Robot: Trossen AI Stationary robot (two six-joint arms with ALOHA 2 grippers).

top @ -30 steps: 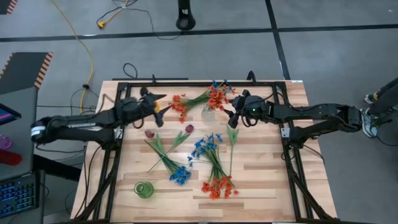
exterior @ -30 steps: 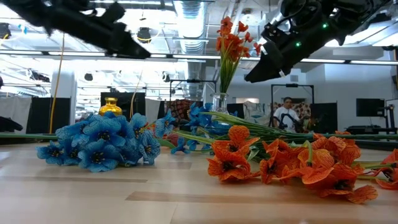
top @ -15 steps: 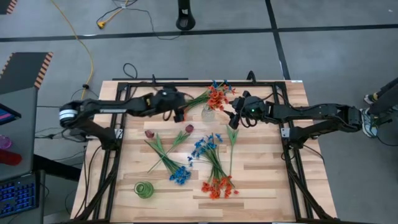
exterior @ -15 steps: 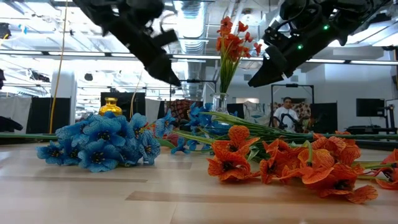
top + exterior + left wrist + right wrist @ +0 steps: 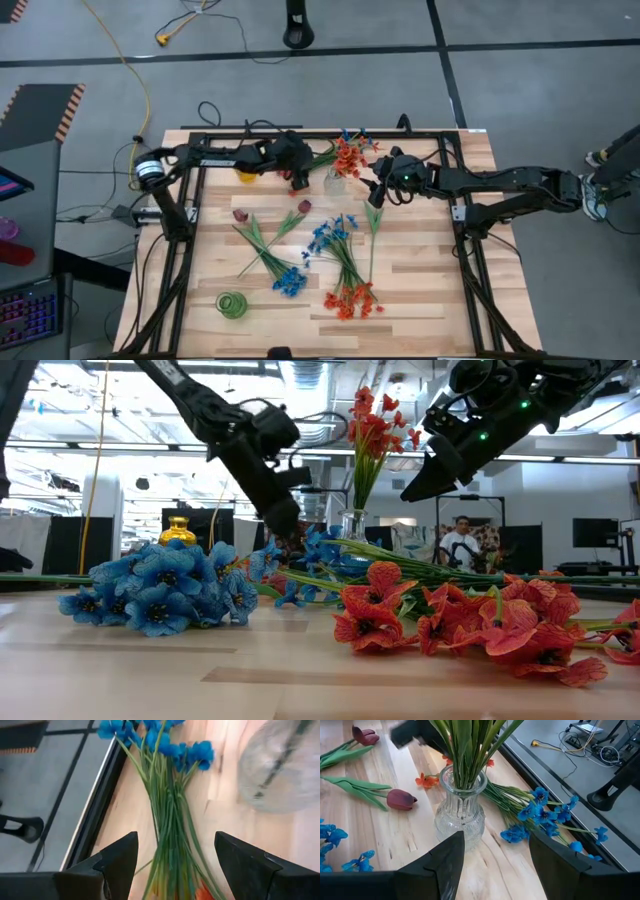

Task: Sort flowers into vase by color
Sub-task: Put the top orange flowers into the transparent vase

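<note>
A clear glass vase stands near the table's far edge and holds orange-red sprigs; it also shows in the right wrist view. A bundle of green stems lies beside it, with blue clusters at its far end and orange blooms at its near end. My left gripper hangs open just above this bundle, a finger on either side, touching nothing. My right gripper is open in the air to the vase's right. Maroon tulips, blue clusters and orange clusters lie on the table.
A green vase stands near the table's near left corner and a yellow vase stands under my left arm. A loose green stem lies below my right gripper. A black frame rims the table. A person sits in the room behind.
My left arm has swung from the table's left side toward the clear vase and come down over the bundle of stems beside it, its fingers tipping to point down. The flowers have not moved.
</note>
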